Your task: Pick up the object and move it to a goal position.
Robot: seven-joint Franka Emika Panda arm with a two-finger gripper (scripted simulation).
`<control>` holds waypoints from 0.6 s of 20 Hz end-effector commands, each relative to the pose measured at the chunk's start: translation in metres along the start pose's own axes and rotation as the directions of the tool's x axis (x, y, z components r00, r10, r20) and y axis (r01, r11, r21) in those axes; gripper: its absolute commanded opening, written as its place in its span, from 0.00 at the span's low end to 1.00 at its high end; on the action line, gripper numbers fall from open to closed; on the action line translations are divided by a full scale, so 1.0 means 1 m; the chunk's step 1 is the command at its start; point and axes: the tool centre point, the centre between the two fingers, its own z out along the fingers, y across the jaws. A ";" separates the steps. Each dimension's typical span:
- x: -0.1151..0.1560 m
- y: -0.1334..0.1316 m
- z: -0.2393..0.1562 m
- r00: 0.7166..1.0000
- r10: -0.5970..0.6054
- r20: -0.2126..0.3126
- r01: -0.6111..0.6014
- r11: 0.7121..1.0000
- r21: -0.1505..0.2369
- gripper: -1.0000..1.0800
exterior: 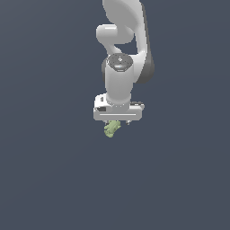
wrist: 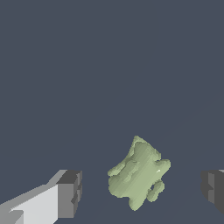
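**Poised over the figurine, grasp not yet made**

The arm hangs straight down over the dark floor, and the gripper (exterior: 117, 121) sits directly above the object (exterior: 112, 129) — a small, pale olive-green, knobbly lump that peeks out just below the white hand in the exterior view. In the wrist view the object (wrist: 139, 175) lies between the two dark fingertips (wrist: 71, 194), with clear floor on either side of it; the claw is spread wide and grips nothing.

This looks like the approach stage of the pick. The next move calls for a short descent so the pads bracket the lump's body, then a squeeze. The shape is irregular and sits roughly midway between the fingers — the closing pads may nudge or twist it. No goal marker is visible.
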 end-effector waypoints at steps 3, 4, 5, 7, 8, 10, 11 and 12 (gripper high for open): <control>0.001 0.002 -0.001 1.000 0.007 -0.001 -0.007 1.000 0.000 0.96; 0.001 0.005 -0.003 1.000 0.016 -0.002 -0.016 1.000 0.001 0.96; 0.002 0.009 -0.005 1.000 0.028 -0.004 -0.028 1.000 0.002 0.96; 0.004 0.018 -0.010 0.998 0.056 -0.008 -0.056 0.998 0.004 0.96; 0.005 0.021 -0.011 0.998 0.066 -0.009 -0.066 0.998 0.005 0.96; 0.005 0.024 -0.013 0.997 0.075 -0.010 -0.075 0.997 0.006 0.96; 0.005 0.024 -0.013 0.997 0.074 -0.010 -0.074 0.997 0.006 0.96; 0.005 0.023 -0.013 0.997 0.072 -0.010 -0.072 0.997 0.006 0.96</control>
